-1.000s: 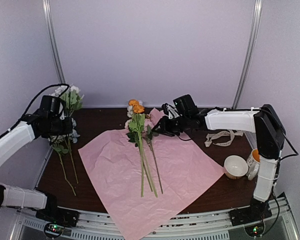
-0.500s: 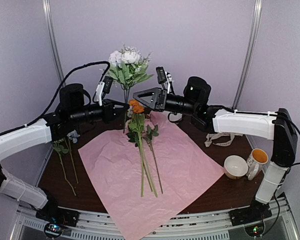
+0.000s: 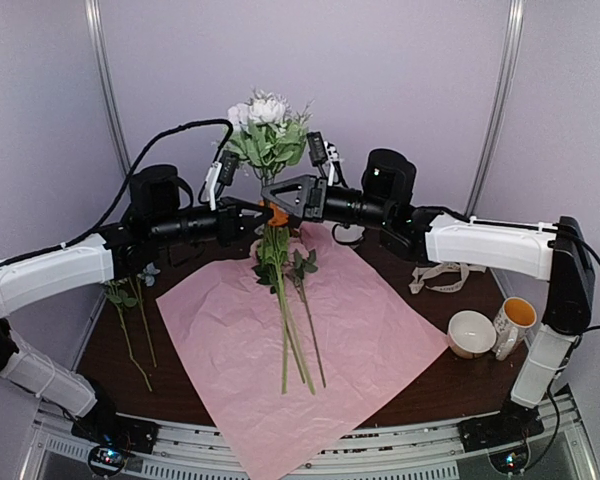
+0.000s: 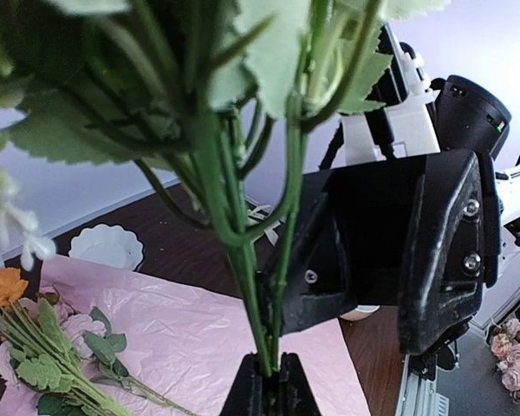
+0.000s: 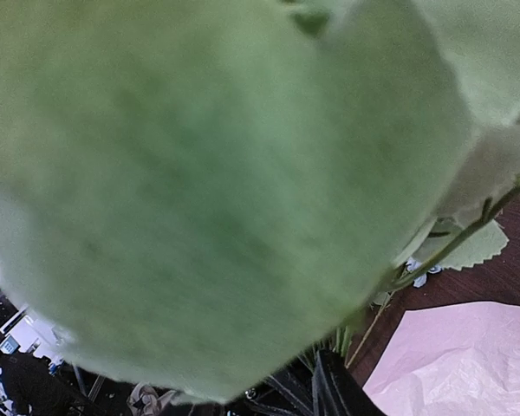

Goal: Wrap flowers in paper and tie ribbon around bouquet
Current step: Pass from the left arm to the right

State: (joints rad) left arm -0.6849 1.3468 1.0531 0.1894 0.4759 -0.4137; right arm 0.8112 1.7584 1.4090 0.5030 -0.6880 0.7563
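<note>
Towering over the pink paper (image 3: 230,330) on the dark table (image 3: 410,395) in the top view, flowers (image 3: 268,130) sit clamped in the left gripper (image 3: 250,208); the right gripper (image 3: 271,193) shows no readable grip. Left wrist: fingers (image 4: 247,394) pinch stems (image 4: 251,295). Right wrist: a blurred leaf (image 5: 199,173) fills it.

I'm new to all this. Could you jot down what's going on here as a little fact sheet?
Left gripper: shut on the stems of a white flower bunch, held upright
Right gripper: close beside those stems, grip unclear
Paper: pink sheet lying flat, orange-bloom stems on it
Ribbon: loose on the table, right side
Wrapping: not yet started
</note>
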